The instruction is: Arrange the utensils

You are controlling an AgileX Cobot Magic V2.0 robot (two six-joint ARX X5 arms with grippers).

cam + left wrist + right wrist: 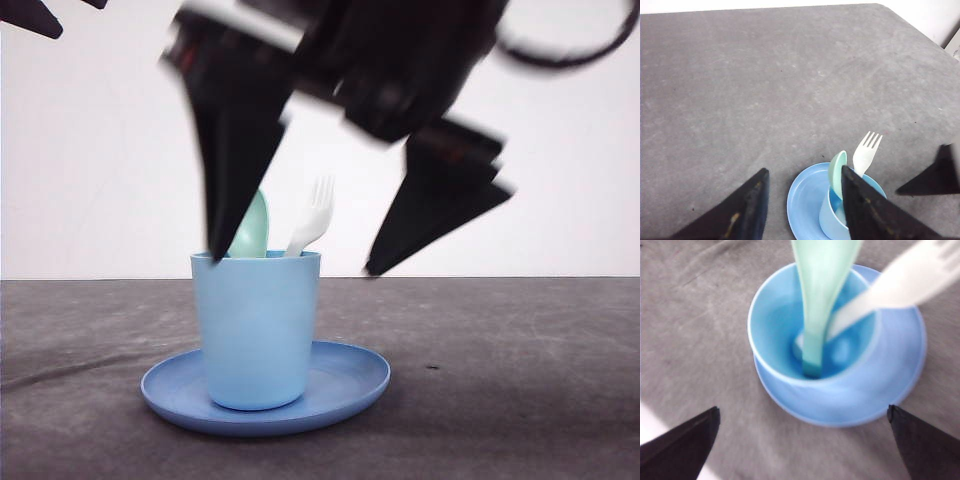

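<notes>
The fork [313,214] and the spoon [251,228] both stand handle-down inside the light-blue cup [257,330], just left of the front frame's centre. You see the fork's white tines leaning up to the right above the rim, and the mint-green spoon bowl just beside it on the left. The cup sits upright on the blue plate [345,385], which rests on the grey table [520,380].

Look at the top half of the front frame: a dark, motion-blurred arm hangs over the cup, its right gripper [295,262] pointing down with the two fingers spread wide. One fingertip sits in front of the spoon at the cup's rim; the other is well to the right, clear of the cup. The gripper holds nothing.

In the right wrist view the spread fingertips frame the cup from above, and you see both handles reaching the cup's floor.

In the left wrist view the left gripper [805,200] is spread too, empty, raised above the table, with the cup and plate low in the frame.
</notes>
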